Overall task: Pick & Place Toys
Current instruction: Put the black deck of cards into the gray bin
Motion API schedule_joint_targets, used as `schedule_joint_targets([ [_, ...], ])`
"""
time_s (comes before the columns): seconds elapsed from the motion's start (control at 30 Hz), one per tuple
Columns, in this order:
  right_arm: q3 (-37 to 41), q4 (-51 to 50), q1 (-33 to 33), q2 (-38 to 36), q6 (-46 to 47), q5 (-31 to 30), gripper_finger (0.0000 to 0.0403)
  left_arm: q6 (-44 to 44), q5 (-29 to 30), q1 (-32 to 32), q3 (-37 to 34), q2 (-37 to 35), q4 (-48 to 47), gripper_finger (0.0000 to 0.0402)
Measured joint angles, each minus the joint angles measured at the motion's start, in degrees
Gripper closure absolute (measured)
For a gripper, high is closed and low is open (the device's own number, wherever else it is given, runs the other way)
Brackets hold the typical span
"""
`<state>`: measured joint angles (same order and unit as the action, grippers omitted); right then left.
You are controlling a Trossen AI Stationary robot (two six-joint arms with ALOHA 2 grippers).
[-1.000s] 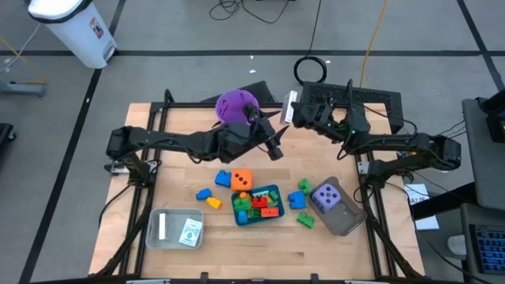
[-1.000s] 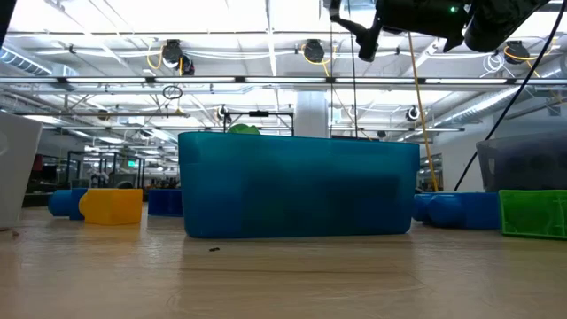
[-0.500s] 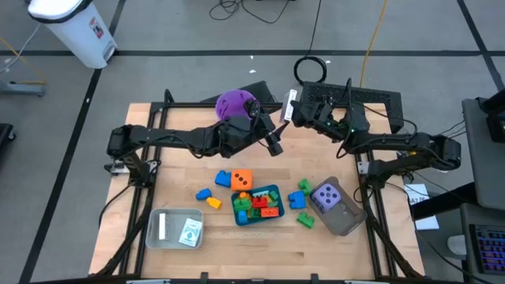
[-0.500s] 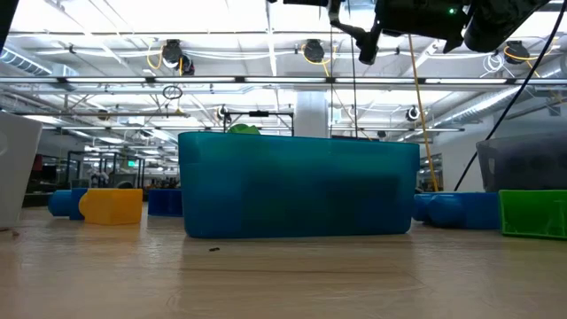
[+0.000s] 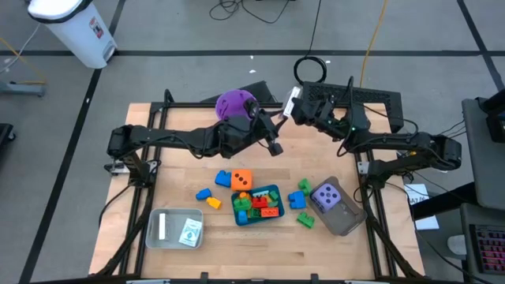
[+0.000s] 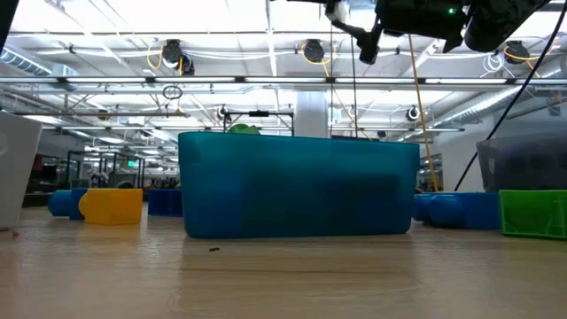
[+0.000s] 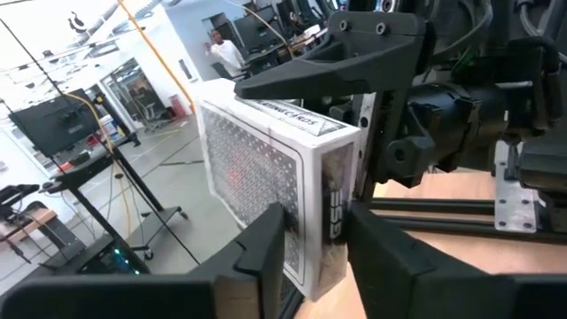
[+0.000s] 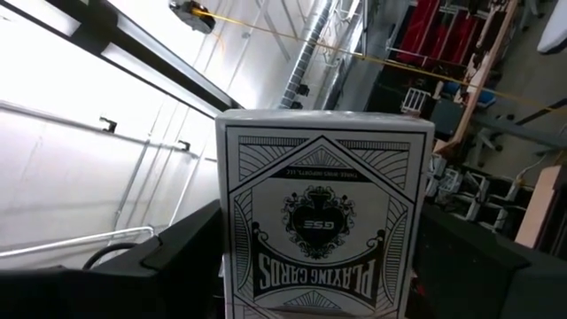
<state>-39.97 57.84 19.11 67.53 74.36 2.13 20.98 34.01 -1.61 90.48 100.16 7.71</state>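
Note:
A white playing-card box point(image 7: 266, 151) hangs in the air over the table's far middle point(image 5: 293, 98), between both grippers. My left gripper point(image 7: 316, 239) reaches it from the left and is shut on it. My right gripper point(image 8: 323, 266) comes from the right and is shut on the same box point(image 8: 323, 213). Below, bricks fill a teal tray point(image 5: 276, 192). An orange die point(image 5: 241, 179) rests on the table beside it. A purple die point(image 5: 327, 196) sits in a grey tray point(image 5: 347, 221). My left gripper pinches the box's two broad faces between its fingers, at the narrow side point(image 7: 332, 221) that faces its wrist. The fingers come level from the table's left. The box is lifted clear of the table. My right gripper holds the box by two opposite narrow sides, one finger point(image 8: 190, 257) on each. One finger lies along the box's upper narrow side point(image 7: 328, 66). The printed face point(image 8: 323, 159) turns toward its wrist. The box is clear of the table.
A purple bucket point(image 5: 235, 104) stands at the far edge under my left arm. A clear tray point(image 5: 158, 237) with cards point(image 5: 190, 231) sits near left. Loose bricks lie around the teal tray: blue point(image 5: 203, 193), yellow point(image 5: 213, 203), green point(image 5: 305, 220).
The white card box has tipped a little between the two grippers, its white end now slightly farther toward the table's far edge. Both arms stay almost where they were.

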Motion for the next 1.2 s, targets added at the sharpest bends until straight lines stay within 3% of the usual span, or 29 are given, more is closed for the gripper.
schedule_joint_targets([
  [0.27, 0.01, 0.03, 0.0, -0.04, -0.08, 0.09, 0.0103, 0.43, 0.36, -0.02, -0.04, 0.0, 1.96, 0.0293],
  [0.53, 0.02, 0.12, 0.0, -0.04, -0.23, 0.11, 0.0103, 0.37, 1.78, -0.04, -0.07, -0.03, 3.28, 0.0332],
  [0.87, 0.04, 1.64, 0.1, 0.02, -1.4, 1.65, 0.0077, 3.01, 3.19, -0.04, -0.07, -0.8, 6.49, 0.0332],
  [1.03, 0.48, 1.36, 0.29, 0.43, -1.76, 4.45, 0.0074, 2.85, 6.63, -0.63, 0.37, -2.28, 11.26, 0.0337],
  [1.2, 0.26, 2.17, 0.9, 0.3, -1.59, 4.11, 0.0077, 4.28, 5.4, -0.79, 0.15, -2.94, 11.58, 0.0337],
])
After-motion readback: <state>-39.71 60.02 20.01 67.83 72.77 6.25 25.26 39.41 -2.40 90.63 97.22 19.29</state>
